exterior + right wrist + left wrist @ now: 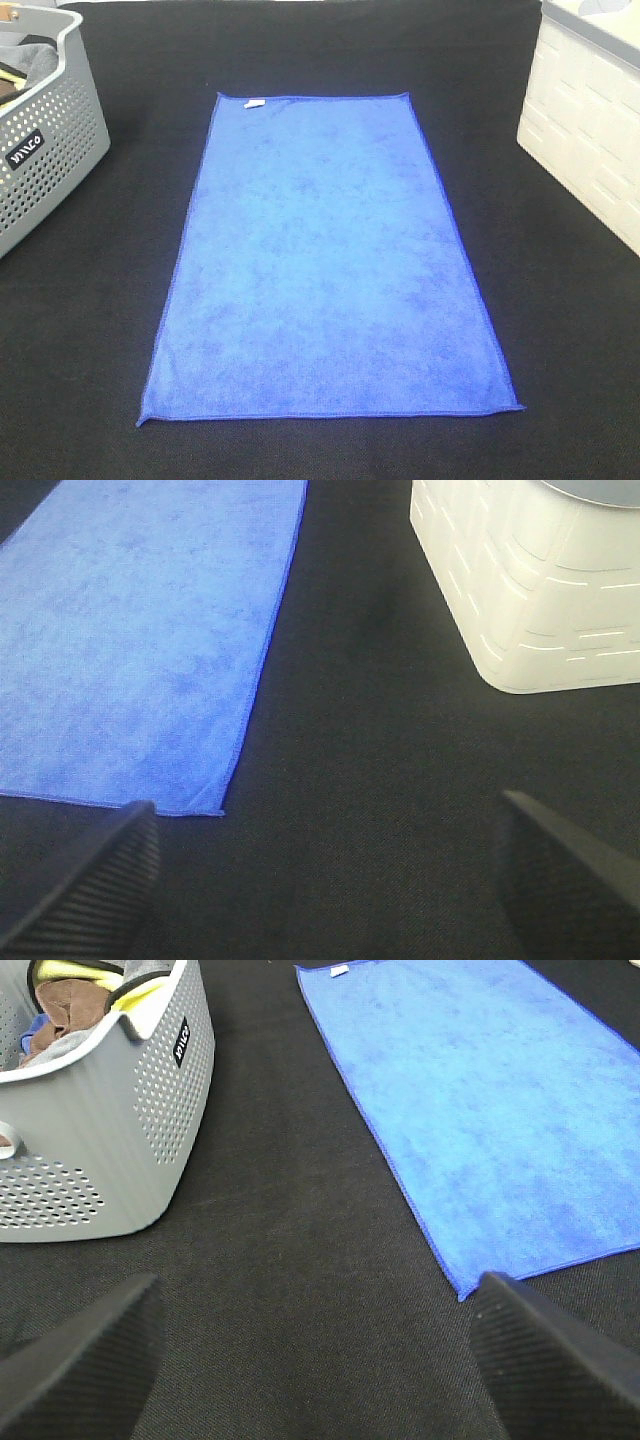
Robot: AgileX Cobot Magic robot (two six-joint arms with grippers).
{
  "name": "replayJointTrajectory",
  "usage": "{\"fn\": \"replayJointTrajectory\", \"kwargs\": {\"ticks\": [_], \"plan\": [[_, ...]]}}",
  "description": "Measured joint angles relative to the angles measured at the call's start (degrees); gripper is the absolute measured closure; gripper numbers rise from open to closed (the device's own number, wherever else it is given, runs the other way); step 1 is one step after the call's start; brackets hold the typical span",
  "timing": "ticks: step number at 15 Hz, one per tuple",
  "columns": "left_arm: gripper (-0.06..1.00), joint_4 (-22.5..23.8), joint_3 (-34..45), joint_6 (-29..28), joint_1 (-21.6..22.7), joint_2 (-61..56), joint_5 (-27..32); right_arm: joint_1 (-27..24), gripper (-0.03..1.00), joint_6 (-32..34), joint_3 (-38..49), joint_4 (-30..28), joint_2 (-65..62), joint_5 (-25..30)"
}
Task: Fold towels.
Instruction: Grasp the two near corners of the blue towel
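Towel (330, 260), royal blue, lies spread flat and unfolded in a single layer on the middle of the black bench (90, 350). Its long side runs away from the robot. You can read darker-blue stitching along all four edges. The small white tag (254, 102) sits at the far left corner. Both near corners lift very slightly off the bench.

Grey perforated basket (50, 150) stands at the far left, well apart from the towel. In the left wrist view you see brown, yellow and grey cloths (75, 1005) bundled inside it. White crate (590, 130) stands at the far right, also clear of the towel.

Your left fingers (85, 1360) are spread wide with only bare bench between them. The towel's near left corner shows just beyond one of them, not touched. Your right fingers (90, 880) are likewise spread wide and grip nothing. The near right corner of the towel lies close ahead of one finger. Neither arm appears in the high view. You cannot tell their height above the bench.
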Motion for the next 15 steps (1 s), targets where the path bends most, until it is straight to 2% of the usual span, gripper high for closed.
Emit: {"fn": "replayJointTrajectory", "kwargs": {"ticks": [15], "plan": [[0.15,0.00,0.00,0.00,0.00,0.00,0.00,0.00,0.13,0.00,0.00,0.00,0.00,0.00]]}}
